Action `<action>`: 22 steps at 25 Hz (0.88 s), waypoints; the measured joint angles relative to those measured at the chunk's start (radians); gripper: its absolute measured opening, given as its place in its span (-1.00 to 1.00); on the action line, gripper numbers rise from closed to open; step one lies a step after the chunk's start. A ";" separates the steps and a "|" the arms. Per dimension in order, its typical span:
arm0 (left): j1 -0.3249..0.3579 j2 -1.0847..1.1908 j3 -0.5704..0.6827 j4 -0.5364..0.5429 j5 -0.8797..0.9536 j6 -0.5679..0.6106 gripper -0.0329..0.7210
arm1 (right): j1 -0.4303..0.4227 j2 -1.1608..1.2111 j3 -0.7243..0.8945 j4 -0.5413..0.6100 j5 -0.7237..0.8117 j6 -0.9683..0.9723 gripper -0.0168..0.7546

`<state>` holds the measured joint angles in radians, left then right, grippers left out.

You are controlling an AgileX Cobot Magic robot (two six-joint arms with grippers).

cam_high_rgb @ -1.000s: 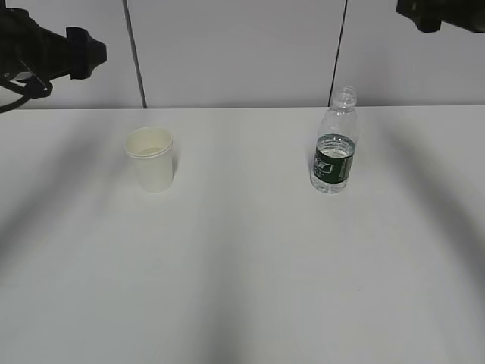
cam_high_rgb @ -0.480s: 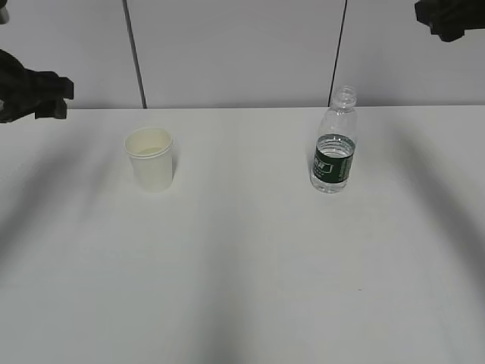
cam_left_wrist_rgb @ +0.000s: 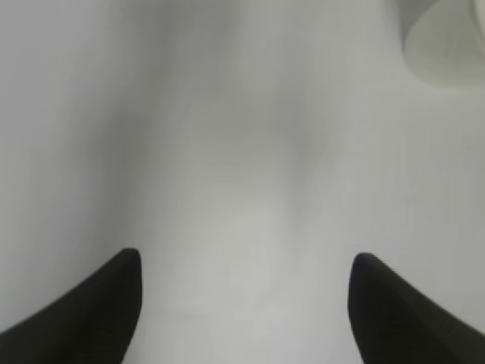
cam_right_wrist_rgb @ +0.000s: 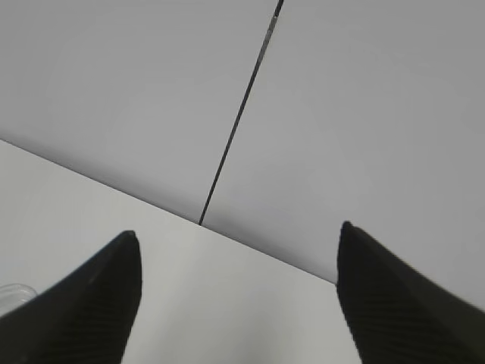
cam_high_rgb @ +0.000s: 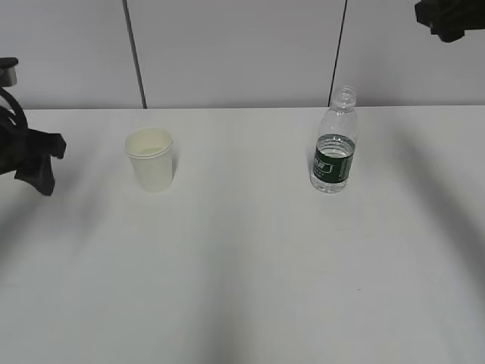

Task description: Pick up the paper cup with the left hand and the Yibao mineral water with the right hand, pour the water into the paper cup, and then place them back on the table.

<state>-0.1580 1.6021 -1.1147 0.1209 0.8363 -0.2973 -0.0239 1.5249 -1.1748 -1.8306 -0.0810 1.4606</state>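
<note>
The off-white paper cup (cam_high_rgb: pixel 151 159) stands upright left of centre on the white table (cam_high_rgb: pixel 242 265). The capless Yibao bottle (cam_high_rgb: pixel 333 144), with its dark green label, stands upright right of centre. My left gripper (cam_high_rgb: pixel 39 163) hangs low at the left edge, well left of the cup. In the left wrist view it (cam_left_wrist_rgb: pixel 246 256) is open and empty over bare table, with the cup (cam_left_wrist_rgb: pixel 447 42) at the top right corner. My right gripper (cam_high_rgb: pixel 449 19) is high at the top right, above and right of the bottle. In the right wrist view it (cam_right_wrist_rgb: pixel 236 230) is open and empty, with the bottle's mouth (cam_right_wrist_rgb: pixel 11 293) at the left edge.
A grey panelled wall (cam_high_rgb: pixel 235 53) with dark vertical seams stands behind the table's far edge. Soft arm shadows lie across the tabletop.
My left arm has dropped from the upper left corner down to cup height at the left edge. My right arm has drawn slightly to the right. Cup and bottle have not moved.
</note>
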 joint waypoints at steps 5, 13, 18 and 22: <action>0.000 0.000 -0.001 -0.029 0.171 0.073 0.41 | 0.000 0.000 0.000 0.000 0.000 0.006 0.57; 0.000 -0.012 -0.001 -0.074 0.350 0.144 0.39 | 0.000 0.000 0.000 0.000 0.000 0.015 0.57; 0.000 -0.076 -0.001 -0.075 0.374 0.154 0.28 | 0.000 0.000 0.000 -0.002 0.004 0.026 0.56; 0.000 -0.183 0.035 -0.077 0.375 0.154 0.15 | 0.000 0.000 0.000 -0.002 0.004 0.032 0.56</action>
<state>-0.1580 1.4194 -1.0796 0.0436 1.2114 -0.1436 -0.0239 1.5249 -1.1748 -1.8324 -0.0772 1.4931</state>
